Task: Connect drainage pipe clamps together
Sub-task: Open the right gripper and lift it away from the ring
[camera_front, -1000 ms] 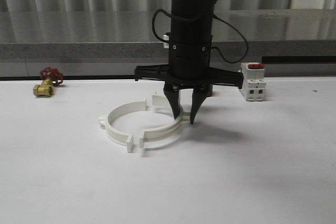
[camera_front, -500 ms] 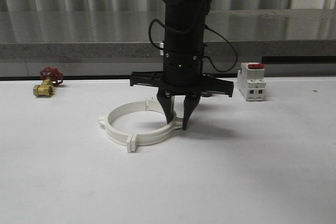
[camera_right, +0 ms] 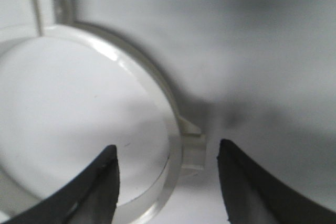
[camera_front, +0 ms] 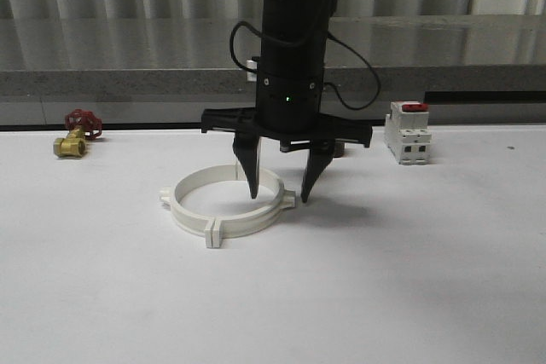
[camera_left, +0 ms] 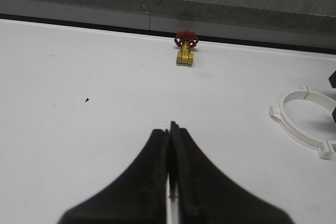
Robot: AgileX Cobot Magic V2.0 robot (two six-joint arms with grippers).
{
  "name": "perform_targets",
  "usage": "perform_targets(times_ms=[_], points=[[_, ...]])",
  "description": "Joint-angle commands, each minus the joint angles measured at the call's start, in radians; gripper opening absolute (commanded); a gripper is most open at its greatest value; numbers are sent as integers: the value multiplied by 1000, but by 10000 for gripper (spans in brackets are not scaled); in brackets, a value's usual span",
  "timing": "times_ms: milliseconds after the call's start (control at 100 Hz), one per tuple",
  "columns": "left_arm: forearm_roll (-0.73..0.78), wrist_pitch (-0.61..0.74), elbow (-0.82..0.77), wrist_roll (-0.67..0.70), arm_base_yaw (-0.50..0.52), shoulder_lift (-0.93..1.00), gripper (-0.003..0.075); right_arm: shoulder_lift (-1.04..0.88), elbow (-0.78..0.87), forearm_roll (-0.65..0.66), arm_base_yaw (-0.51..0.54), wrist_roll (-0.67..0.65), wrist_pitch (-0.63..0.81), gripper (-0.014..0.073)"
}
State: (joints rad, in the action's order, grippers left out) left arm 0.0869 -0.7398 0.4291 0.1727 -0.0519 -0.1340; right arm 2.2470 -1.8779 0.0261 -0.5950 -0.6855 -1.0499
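Note:
The two drainage pipe clamps (camera_front: pixel 243 224) lie flat on the white table, their tabs meeting, so they form one closed white ring. My right gripper (camera_front: pixel 280 199) points straight down over the ring's right side, open. One finger is inside the ring and the other outside, straddling the band (camera_right: pixel 157 93) and its side tab (camera_right: pixel 191 142). In the right wrist view the gripper (camera_right: pixel 167 153) holds nothing. My left gripper (camera_left: pixel 170 127) hovers over bare table, shut and empty, with the ring (camera_left: pixel 307 93) well off to one side.
A brass valve with a red handle (camera_front: pixel 75 134) (camera_left: pixel 185 51) sits at the back left of the table. A white boxy switch with a red top (camera_front: pixel 408 132) stands at the back right. A grey ledge runs behind the table.
The right gripper slid left, pushing the right half-ring against the left one, so the front gap closed. The gripper's fingers then spread apart.

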Motion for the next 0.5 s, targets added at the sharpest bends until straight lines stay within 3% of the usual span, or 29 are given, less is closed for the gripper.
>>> perform_targets(times_ms=[0,100,240,340,490], points=[[-6,73,24,1,2,-12,-21,-113,-26,7,0,119,-9,434],[-6,73,24,1,2,-12,-21,-151,-25,6,5,294,-60,372],[-6,73,24,1,2,-12,-21,-202,-24,7,23,488,-138,114],[-6,73,24,1,2,-12,-21,-237,-24,7,45,546,-181,-58],[-6,73,24,1,2,-12,-21,-290,-18,8,95,549,-208,-67]])
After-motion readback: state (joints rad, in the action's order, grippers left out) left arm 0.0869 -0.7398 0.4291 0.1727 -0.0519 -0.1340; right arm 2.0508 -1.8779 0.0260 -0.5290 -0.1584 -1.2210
